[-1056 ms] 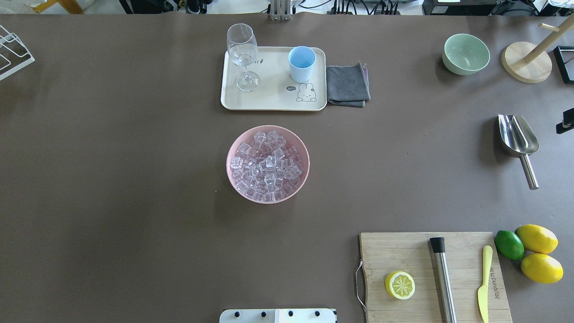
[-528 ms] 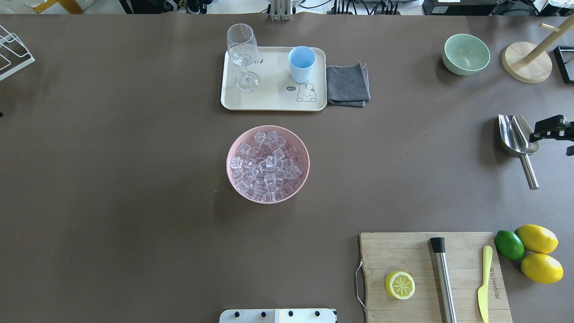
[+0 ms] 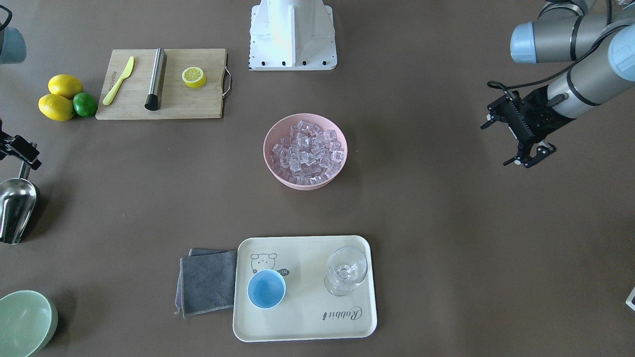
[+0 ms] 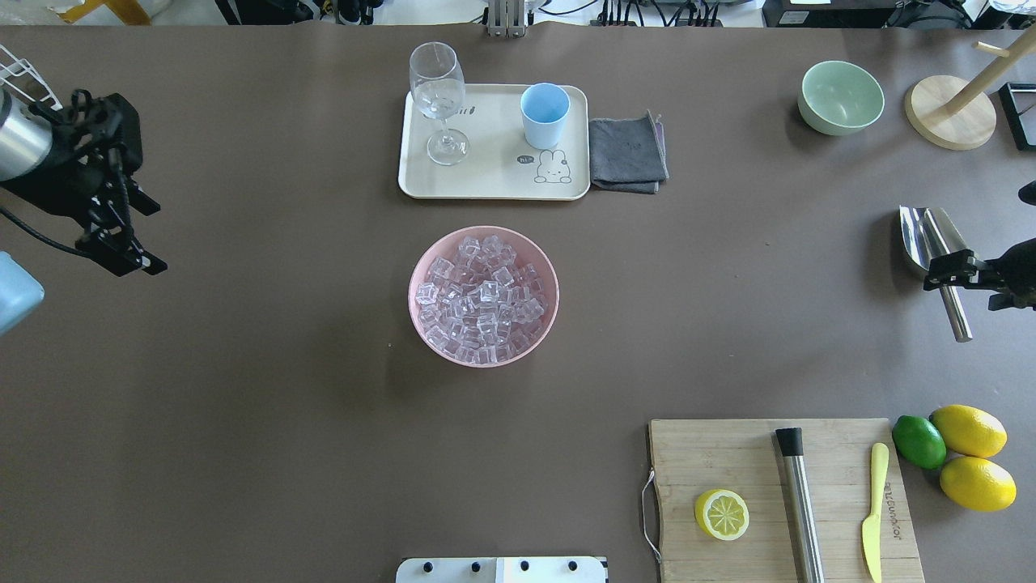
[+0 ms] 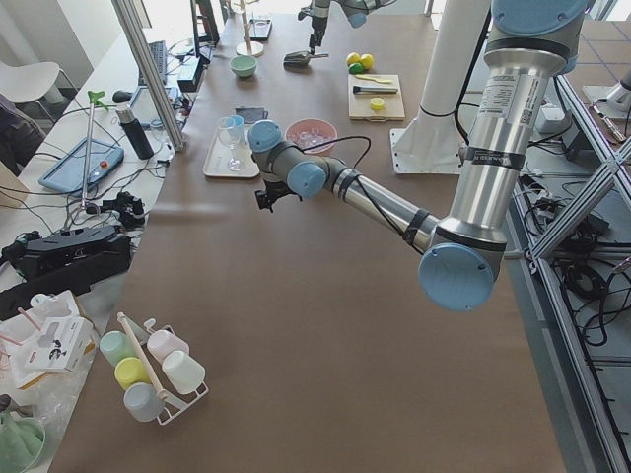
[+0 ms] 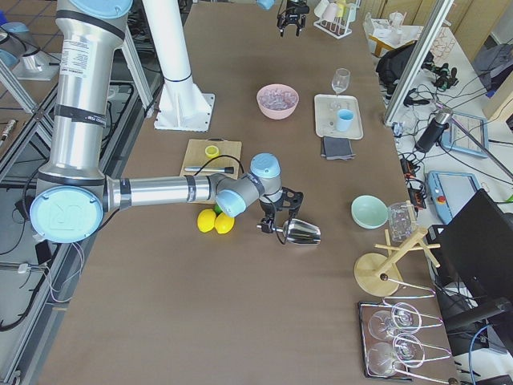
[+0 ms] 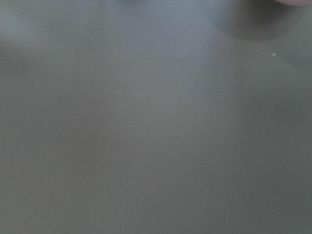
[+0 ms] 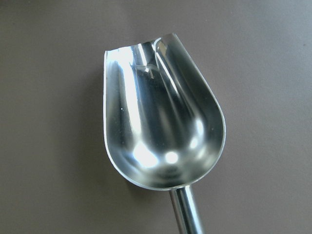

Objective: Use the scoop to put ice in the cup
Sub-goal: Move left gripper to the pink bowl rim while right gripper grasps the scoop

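The steel scoop (image 4: 932, 243) lies on the table at the far right, its handle toward the robot. It also shows in the front view (image 3: 15, 210) and fills the right wrist view (image 8: 161, 131), empty. My right gripper (image 4: 963, 290) hovers over the scoop where the handle meets the trough, jaws open, holding nothing. The ice (image 4: 483, 295) fills a pink bowl (image 4: 483, 230) mid-table. The light-blue cup (image 4: 545, 113) stands empty on a cream tray (image 4: 494, 182) behind the bowl. My left gripper (image 4: 152, 236) is open and empty above bare table at the far left.
A stemmed glass (image 4: 437, 89) stands on the tray, a grey cloth (image 4: 627, 154) beside it. A green bowl (image 4: 840, 97) and wooden stand (image 4: 951, 117) are at the back right. A cutting board (image 4: 728, 453) with a steel rod (image 4: 800, 502), lemon half and knife is front right.
My left arm has come into view from the left edge. My right gripper has come down toward the scoop, over the handle's root.
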Tool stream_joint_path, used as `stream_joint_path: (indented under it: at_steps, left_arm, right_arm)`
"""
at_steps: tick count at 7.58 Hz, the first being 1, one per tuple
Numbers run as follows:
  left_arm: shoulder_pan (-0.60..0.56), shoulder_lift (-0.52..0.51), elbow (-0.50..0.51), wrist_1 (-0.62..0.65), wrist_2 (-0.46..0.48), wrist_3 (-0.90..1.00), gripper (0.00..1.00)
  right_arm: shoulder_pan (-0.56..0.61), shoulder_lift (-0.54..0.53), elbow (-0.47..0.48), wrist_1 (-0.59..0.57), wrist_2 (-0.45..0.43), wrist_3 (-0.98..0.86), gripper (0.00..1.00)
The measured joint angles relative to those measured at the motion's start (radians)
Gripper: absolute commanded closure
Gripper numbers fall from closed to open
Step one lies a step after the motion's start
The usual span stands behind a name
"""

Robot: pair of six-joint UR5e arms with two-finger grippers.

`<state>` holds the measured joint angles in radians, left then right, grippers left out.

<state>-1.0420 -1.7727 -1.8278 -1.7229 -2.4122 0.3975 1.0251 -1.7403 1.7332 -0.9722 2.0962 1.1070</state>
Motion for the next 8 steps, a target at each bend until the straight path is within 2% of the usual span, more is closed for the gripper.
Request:
stream_joint_path:
  at_steps: [1, 3, 5, 6, 7, 8]
  left_arm:
    - [0.075, -0.011, 0.004, -0.071, 0.024, -0.027, 0.01]
    - [0.196, -0.063, 0.021, -0.173, 0.126, -0.066, 0.01]
    - [0.233, -0.083, 0.094, -0.329, 0.155, -0.072, 0.01]
    - [0.238, -0.087, 0.118, -0.371, 0.158, -0.074, 0.01]
    - [0.240, -0.093, 0.129, -0.389, 0.160, -0.075, 0.01]
    - [0.247, -0.103, 0.133, -0.397, 0.160, -0.075, 0.01]
  right_arm:
    - [-0.014, -0.019, -0.001, 0.013, -0.009, -0.051, 0.07]
    - [-0.031, -0.038, -0.001, 0.020, -0.030, -0.096, 0.07]
    - [-0.073, -0.043, -0.002, 0.042, -0.086, -0.026, 0.09]
    - [-0.087, -0.043, -0.005, 0.052, -0.099, -0.007, 0.15]
    - [-0.100, -0.044, -0.009, 0.058, -0.105, -0.005, 0.25]
    - [-0.112, -0.047, -0.016, 0.076, -0.107, -0.009, 0.56]
